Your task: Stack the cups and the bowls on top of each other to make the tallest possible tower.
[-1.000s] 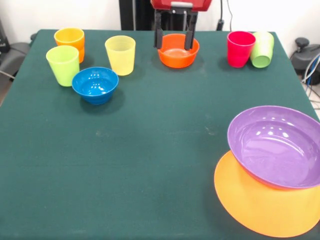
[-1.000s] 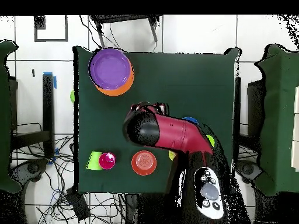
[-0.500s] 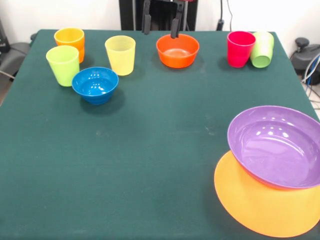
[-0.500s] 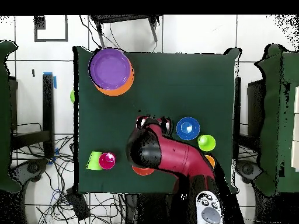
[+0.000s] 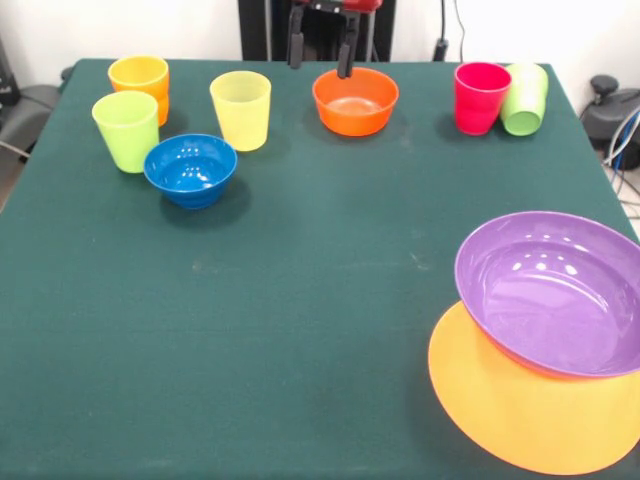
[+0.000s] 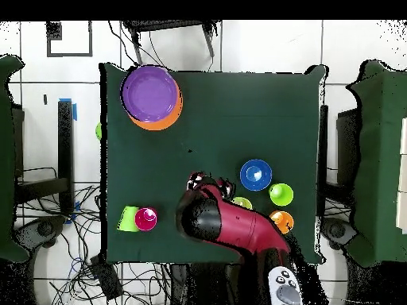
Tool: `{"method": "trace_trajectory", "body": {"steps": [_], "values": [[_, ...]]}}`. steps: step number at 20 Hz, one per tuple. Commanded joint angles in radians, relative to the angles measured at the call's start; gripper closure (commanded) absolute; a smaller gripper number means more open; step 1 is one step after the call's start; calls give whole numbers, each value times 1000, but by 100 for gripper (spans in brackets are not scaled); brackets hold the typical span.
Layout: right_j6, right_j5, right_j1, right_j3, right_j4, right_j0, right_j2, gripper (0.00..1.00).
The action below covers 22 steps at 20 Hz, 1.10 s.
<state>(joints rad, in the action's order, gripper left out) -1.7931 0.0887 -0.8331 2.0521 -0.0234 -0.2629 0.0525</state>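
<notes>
Gripper (image 5: 320,55) hangs at the far edge, fingers spread apart and empty, just above and a bit to the left of the red-orange bowl (image 5: 355,100) in the front view. The arm (image 6: 230,226) covers that bowl in the overhead view.

No real tower yet: the purple bowl (image 5: 555,290) sits tilted and off-centre on the orange-yellow bowl (image 5: 520,405), near the front-right corner, partly past the picture edge. The blue bowl (image 5: 190,168) is upright, mouth up, near the lime cup (image 5: 126,130), orange cup (image 5: 140,78) and yellow cup (image 5: 241,108), all upright with vertical axes. The red cup (image 5: 480,96) is upright; the green cup (image 5: 524,97) touches it and lies on its side.

Risks, my guess: the gripper is offset from the red-orange bowl, so a descent here may catch only the rim, tipping or pushing it toward the far table (image 5: 300,300) edge. The yellow cup is close by and could get bumped. The purple base is skewed, so anything stacked on it may sit crooked and slide, and the lying green cup may roll if the red one is lifted.
</notes>
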Motion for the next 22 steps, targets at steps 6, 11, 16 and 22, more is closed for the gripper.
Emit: {"method": "trace_trajectory", "body": {"steps": [6, 11, 16, 22], "values": [[-270, -202, 210, 81, 29, -86, -138, 0], [-315, -202, 224, 88, 3, -53, -131, 0], [-369, -212, 205, 116, -34, 14, -97, 0], [-394, -164, 148, 148, -52, 73, -65, 0]]}}
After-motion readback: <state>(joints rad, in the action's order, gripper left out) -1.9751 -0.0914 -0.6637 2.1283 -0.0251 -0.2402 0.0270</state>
